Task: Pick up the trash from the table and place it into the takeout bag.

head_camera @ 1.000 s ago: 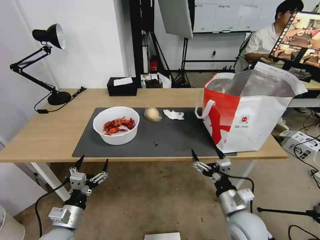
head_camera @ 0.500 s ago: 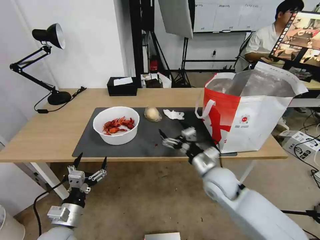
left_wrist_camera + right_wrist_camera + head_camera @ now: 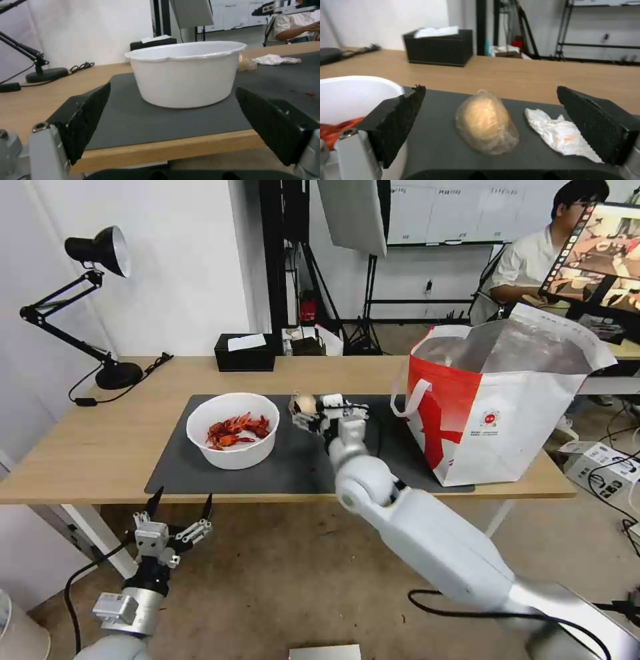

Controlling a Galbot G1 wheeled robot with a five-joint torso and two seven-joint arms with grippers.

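The right gripper [image 3: 327,410] is hovering over the dark grey mat [image 3: 200,467] on the desk [image 3: 100,447], fingers spread wide and gripping nothing. From the right wrist view, the beige plastic-wrapped lump [image 3: 485,122] is sitting squarely between the two black pads [image 3: 400,120], untouched, with the crumpled white tissue [image 3: 561,133] lying just beside it on the mat. The white bowl [image 3: 233,430] of red crayfish shells [image 3: 237,429] is resting on the mat toward the robot's left of the lump. The takeout bag [image 3: 493,413] is standing upright at the right end of the desk, mouth open, silver lining showing, well apart from the lump. The left gripper [image 3: 175,513] is waiting low in front of the desk edge, fingers wide apart and holding nothing; its wrist camera is looking straight at the bowl's white wall. A black tissue box [image 3: 245,353] is sitting at the far side of the desk, and a black desk lamp [image 3: 93,253] is standing at the left end.
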